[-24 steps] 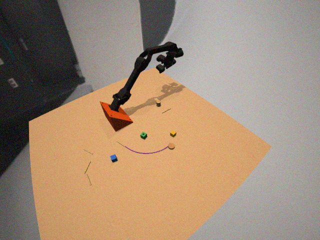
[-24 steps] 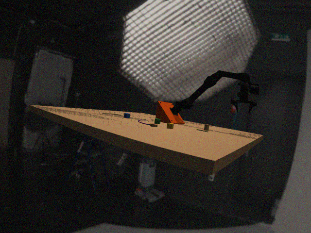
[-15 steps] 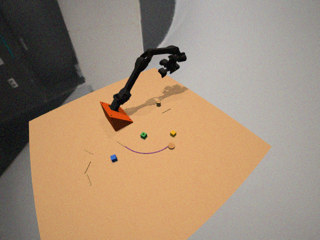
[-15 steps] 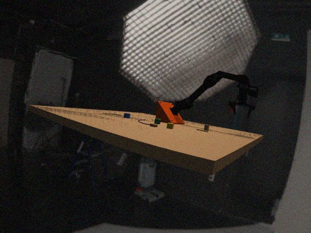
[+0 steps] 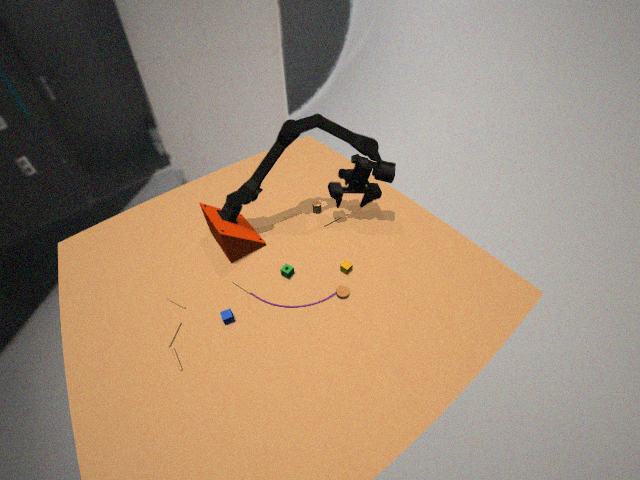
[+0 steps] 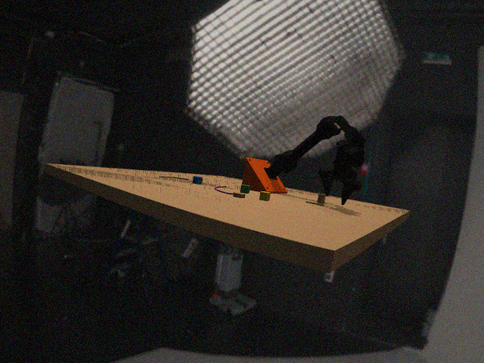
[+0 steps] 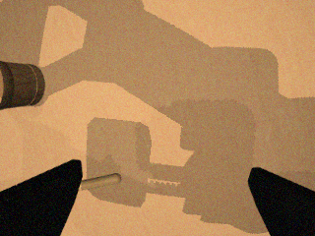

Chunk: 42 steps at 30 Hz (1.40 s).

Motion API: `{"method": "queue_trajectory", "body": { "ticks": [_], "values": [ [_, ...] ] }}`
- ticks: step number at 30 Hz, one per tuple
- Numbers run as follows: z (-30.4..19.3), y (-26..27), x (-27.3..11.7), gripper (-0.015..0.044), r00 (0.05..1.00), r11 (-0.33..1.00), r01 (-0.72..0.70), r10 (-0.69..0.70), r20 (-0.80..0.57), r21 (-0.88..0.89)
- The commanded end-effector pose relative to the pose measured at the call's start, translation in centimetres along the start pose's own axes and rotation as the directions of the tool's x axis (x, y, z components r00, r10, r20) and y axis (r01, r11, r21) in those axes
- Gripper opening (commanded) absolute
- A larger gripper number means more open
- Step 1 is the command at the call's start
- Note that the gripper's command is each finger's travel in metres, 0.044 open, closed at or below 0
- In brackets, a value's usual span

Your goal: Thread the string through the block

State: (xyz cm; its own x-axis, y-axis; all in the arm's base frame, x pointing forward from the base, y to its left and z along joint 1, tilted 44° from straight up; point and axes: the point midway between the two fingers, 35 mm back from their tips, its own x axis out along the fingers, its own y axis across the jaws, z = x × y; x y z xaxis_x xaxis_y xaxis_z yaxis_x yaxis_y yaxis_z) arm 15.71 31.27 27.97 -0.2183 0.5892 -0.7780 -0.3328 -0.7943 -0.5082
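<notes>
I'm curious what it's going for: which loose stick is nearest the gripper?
The stick beside the brown cylinder; the other loose ones lie past the blue cube.

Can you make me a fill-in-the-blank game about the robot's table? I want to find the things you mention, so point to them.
1. The purple string (image 5: 292, 306) runs from a thin stick (image 5: 241, 287) to a round wooden ____.
2. The block with a hole in its top (image 5: 287, 270) (image 6: 245, 189) is coloured ____.
3. The cube nearest the round wooden piece is coloured ____.
4. The robot's gripper (image 5: 353, 204) (image 6: 335, 199) (image 7: 169, 173) has its fingers wide ____.

Missing words: button; green; yellow; open.
</notes>
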Motion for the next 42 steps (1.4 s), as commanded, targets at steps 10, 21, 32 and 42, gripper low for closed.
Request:
{"method": "queue_trajectory", "body": {
  "ticks": [10, 21, 32, 42],
  "values": [
    [-18.5, 12.8, 0.0, 0.044, 0.997, 0.869, 0.063, -0.033, -0.069, 0.491],
    [-23.7, 27.5, -0.8, 0.044, 0.977, 0.582, 0.205, -0.17, -0.129, 0.787],
    [-23.7, 27.6, -0.8, 0.044, 0.976, 0.578, 0.207, -0.172, -0.13, 0.789],
    [-23.7, 27.7, -1.0, 0.044, 0.976, 0.179, 0.161, -0.172, -0.13, 0.971]
  ]
}}
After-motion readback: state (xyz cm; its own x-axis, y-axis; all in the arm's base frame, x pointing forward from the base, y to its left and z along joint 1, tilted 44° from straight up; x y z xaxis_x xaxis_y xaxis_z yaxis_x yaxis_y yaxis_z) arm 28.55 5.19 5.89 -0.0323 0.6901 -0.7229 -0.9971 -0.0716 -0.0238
